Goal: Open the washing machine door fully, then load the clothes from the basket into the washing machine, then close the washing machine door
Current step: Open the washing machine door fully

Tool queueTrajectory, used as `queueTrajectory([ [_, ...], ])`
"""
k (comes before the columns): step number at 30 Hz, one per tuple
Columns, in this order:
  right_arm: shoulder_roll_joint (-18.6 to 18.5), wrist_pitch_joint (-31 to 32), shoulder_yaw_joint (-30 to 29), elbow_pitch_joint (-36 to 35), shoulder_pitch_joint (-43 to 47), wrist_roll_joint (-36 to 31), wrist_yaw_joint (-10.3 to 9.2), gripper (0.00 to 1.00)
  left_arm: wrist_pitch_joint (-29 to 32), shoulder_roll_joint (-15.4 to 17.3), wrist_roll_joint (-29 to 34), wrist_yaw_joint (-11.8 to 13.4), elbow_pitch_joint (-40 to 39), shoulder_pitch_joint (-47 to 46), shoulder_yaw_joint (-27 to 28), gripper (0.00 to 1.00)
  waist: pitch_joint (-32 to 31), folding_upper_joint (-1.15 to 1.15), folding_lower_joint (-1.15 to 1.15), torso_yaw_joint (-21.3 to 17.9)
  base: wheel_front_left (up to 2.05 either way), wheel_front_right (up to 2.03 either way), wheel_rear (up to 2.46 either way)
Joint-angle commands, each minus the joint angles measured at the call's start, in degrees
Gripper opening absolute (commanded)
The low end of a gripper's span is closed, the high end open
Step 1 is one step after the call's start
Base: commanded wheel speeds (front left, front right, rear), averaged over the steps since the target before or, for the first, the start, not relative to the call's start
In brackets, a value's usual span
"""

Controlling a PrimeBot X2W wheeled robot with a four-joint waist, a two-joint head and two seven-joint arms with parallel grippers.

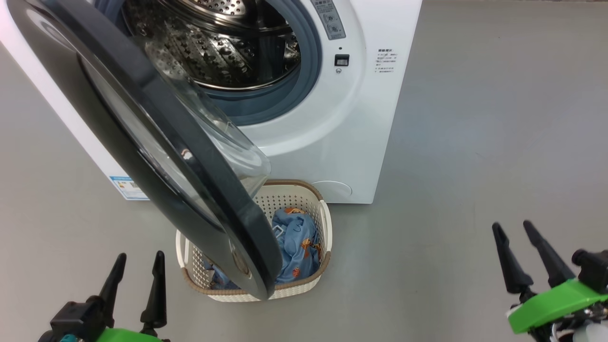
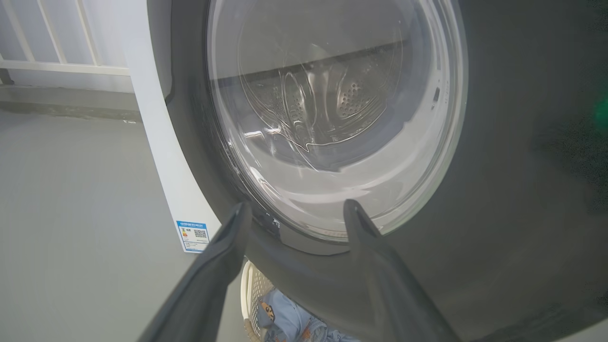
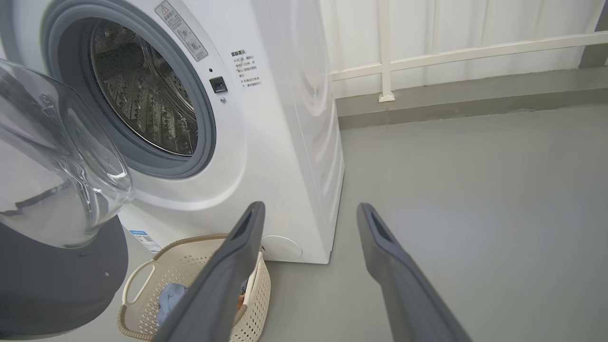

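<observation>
Steel drum [image 3: 142, 99] plain from right wrist; (warped) through door glass [image 2: 332, 118], left

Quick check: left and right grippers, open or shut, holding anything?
Left gripper: open, holding nothing, pointing at the washing machine door.
Right gripper: open, holding nothing.

We found the scene bright and evenly lit, the grey floor [image 1: 498, 118] carrying only soft, faint shadows by the basket [image 1: 325, 223]. Glare sparkled on the steel drum [image 1: 213, 52], and a small highlight sat on the glossy rim of the washing machine door [image 1: 204, 180]. The head view was sharp. In the left wrist view the washing machine [image 2: 156, 142] edge bowed, and the rim looked dim and grainy. The fingers [image 2: 213, 275] of the left gripper [image 2: 295, 204] were blurred up close, as were the fingers [image 3: 223, 285] of the right gripper [image 3: 311, 205].
</observation>
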Motion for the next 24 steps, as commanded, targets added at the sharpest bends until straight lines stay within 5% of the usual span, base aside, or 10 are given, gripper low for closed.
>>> queueTrajectory([
  [1,-0.59,-0.69,0.39,-0.7,1.04,-1.18,0.09,1.0,-0.36,0.85,-0.36,-0.09,-1.48,-1.99,2.17,1.0,0.03,0.0,0.0,0.07,0.0,0.0,0.0],
  [13,0.74,-0.7,-0.58,-0.22,2.74,-2.75,0.09,1.0,-0.36,0.69,-0.27,-0.09,-1.36,-1.78,2.43,0.99,-0.76,0.0,0.0,-0.03,0.0,0.0,0.0],
  [14,0.75,-0.7,-0.65,-0.25,2.72,-2.77,0.09,1.0,-0.36,0.74,-0.2,-0.09,-1.36,-1.8,2.37,0.42,-0.76,0.0,0.0,-0.02,0.0,0.0,0.0],
  [15,0.76,-0.7,-0.7,-0.26,2.69,-2.77,0.09,1.0,-0.36,0.74,-0.21,-0.09,-1.36,-1.87,2.33,0.05,-0.79,0.0,0.0,0.01,0.0,0.0,0.0],
  [24,0.96,-0.7,-1.29,-1.08,3.34,-2.29,0.09,1.0,-0.36,0.45,-3.36,-0.09,-4.54,-2.66,2.58,0.0,-1.37,0.0,0.0,0.65,0.0,0.0,0.0],
])
